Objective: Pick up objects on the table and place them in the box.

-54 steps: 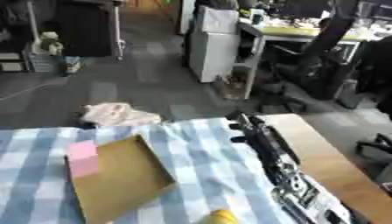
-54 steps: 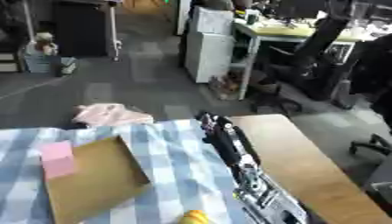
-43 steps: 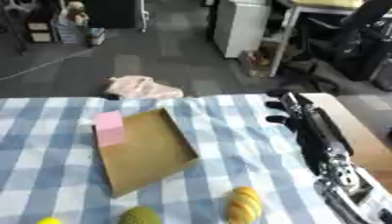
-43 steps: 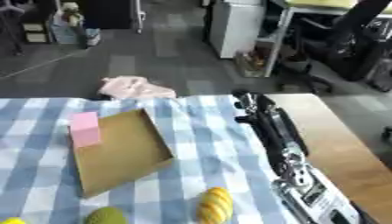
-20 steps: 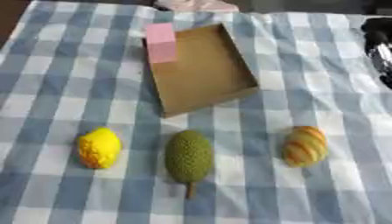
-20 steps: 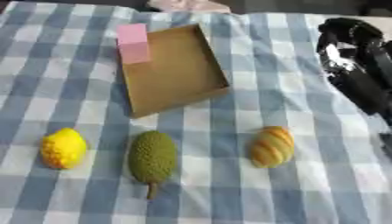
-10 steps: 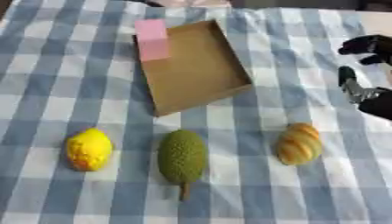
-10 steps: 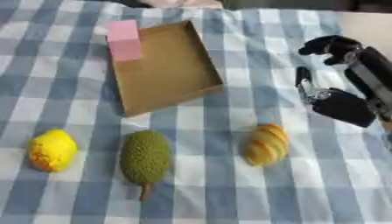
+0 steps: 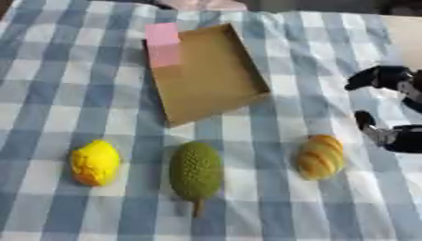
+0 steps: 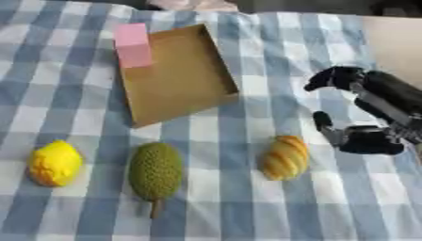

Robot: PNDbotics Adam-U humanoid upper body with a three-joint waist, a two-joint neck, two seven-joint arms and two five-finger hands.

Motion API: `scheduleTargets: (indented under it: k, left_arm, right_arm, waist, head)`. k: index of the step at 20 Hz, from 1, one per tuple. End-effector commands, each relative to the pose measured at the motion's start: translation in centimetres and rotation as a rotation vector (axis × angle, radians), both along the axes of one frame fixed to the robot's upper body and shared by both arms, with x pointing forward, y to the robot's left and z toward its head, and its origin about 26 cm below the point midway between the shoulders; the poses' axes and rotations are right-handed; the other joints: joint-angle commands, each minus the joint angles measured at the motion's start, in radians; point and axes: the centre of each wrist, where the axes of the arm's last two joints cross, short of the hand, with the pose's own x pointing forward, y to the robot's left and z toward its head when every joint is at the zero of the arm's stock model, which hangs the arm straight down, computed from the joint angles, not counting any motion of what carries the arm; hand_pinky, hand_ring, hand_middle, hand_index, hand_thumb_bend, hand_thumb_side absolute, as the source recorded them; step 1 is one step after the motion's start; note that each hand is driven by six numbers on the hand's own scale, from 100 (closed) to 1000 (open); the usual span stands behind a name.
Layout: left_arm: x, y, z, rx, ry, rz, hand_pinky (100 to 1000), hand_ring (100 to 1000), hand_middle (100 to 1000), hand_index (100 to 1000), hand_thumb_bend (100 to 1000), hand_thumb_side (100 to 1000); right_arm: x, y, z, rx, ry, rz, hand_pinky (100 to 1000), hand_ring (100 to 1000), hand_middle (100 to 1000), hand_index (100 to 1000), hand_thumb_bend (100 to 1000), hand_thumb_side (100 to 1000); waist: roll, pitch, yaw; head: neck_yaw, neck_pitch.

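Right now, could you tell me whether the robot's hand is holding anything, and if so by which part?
Nothing is held. The right hand hangs empty above the checked cloth, its fingers apart, just right of the striped bread-like piece. The left hand is not in view.

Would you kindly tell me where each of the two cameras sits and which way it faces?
Left eye view: in the head, looking down at the blue checked tablecloth; only part of the black right hand shows at the right edge.
Right eye view: beside it, same downward aim; the right hand shows more fully.
Both share the shallow brown cardboard box, pink block, yellow fruit, green bumpy fruit and striped orange bread roll.
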Motion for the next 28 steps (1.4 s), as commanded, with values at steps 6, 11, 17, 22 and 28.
scheduleTargets:
  k: [6, 11, 17, 22, 28]
  left_arm:
    - [-0.3, 0.1, 0.8, 0.007, -0.033, -0.005, 826, 832, 791, 882, 485, 730]
    - [-0.2, 0.0, 0.8, 0.001, -0.036, -0.008, 824, 831, 791, 882, 481, 732]
    - [-0.2, -0.1, 0.9, -0.004, -0.04, -0.018, 826, 832, 790, 882, 471, 735]
    - [-0.1, -0.3, 0.9, -0.009, -0.043, -0.029, 826, 834, 791, 883, 462, 738]
    - [0.0, -0.4, 1.0, -0.016, -0.05, -0.038, 826, 834, 791, 883, 455, 742]
  right_arm:
    - [-0.5, -0.2, 0.2, -0.072, -0.002, 0.028, 844, 893, 816, 867, 435, 401]
    - [-0.6, -0.2, -0.3, -0.082, 0.025, 0.054, 841, 887, 818, 883, 307, 238]
    - [-0.6, 0.2, -0.7, -0.056, 0.049, 0.071, 833, 879, 814, 873, 284, 234]
    - [-0.4, 0.9, -1.0, -0.038, 0.069, 0.082, 823, 871, 805, 860, 258, 247]
    - [-0.3, 1.6, -1.4, -0.028, 0.099, 0.072, 819, 870, 801, 855, 272, 247]
  waist:
    - [0.004, -0.021, -0.004]
    - [0.005, -0.019, -0.005]
    - [0.005, -0.015, -0.003]
    - [0.005, -0.009, 0.003]
    - [0.006, 0.0, 0.011]
  head:
    - [0.003, -0.007]
    - [0.003, -0.001]
    - [-0.001, 0.005]
    - [-0.007, 0.008]
    - [-0.012, 0.008]
